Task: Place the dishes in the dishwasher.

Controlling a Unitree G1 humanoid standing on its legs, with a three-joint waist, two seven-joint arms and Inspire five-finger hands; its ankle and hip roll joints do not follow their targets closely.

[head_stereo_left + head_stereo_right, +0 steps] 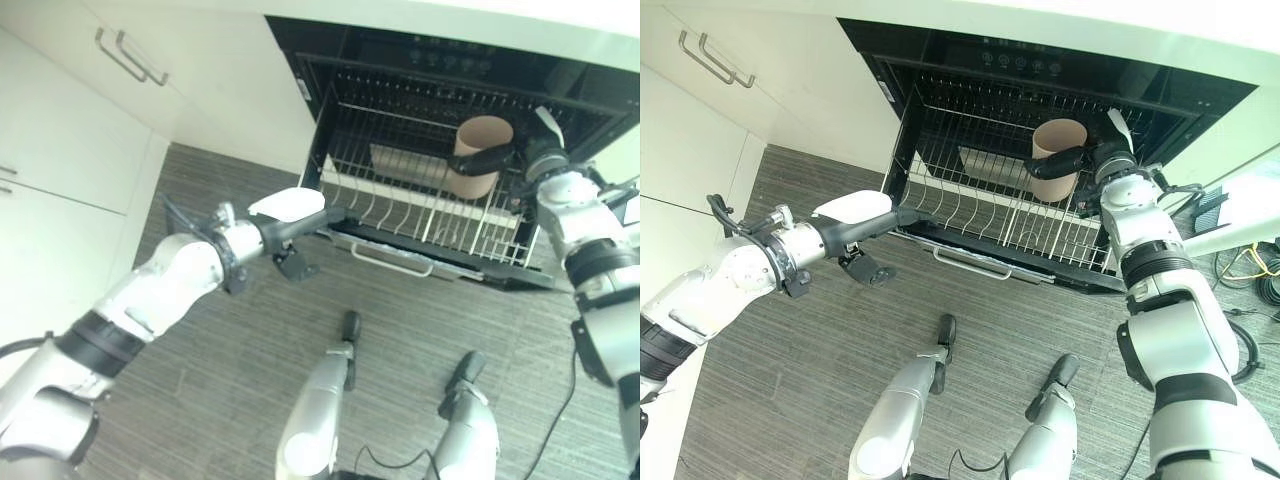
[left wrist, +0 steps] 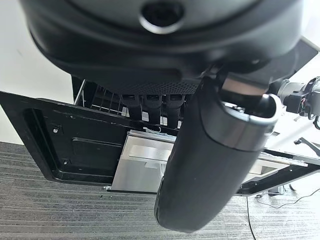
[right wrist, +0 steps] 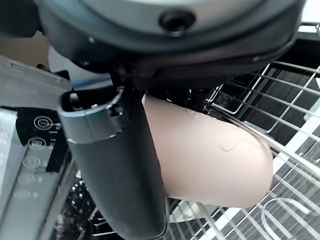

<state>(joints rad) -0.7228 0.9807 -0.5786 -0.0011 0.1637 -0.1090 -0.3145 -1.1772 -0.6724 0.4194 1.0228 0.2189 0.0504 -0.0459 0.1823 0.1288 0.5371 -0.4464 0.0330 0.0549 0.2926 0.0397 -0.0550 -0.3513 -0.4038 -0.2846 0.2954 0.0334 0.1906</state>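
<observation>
My left hand [image 1: 855, 235] is reaching toward the front left corner of the wire rack [image 1: 980, 215]; its fingers are spread wide open at the rack's edge, gripping nothing. My right hand [image 1: 1070, 163] is curling around a tan cup [image 1: 1058, 150], holding it over the rack inside the open dishwasher [image 1: 1040, 70]. White cabinets [image 1: 70, 110] are standing to the left, above a grey striped floor [image 1: 420, 320].

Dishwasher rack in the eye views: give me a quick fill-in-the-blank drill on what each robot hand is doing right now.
1. The right robot hand is curled round a tan ____.
2. That item is above the wire ____ of the open black dishwasher.
3. The left robot hand reaches the rack's ____ corner.

Missing words: cup; rack; front-left
</observation>
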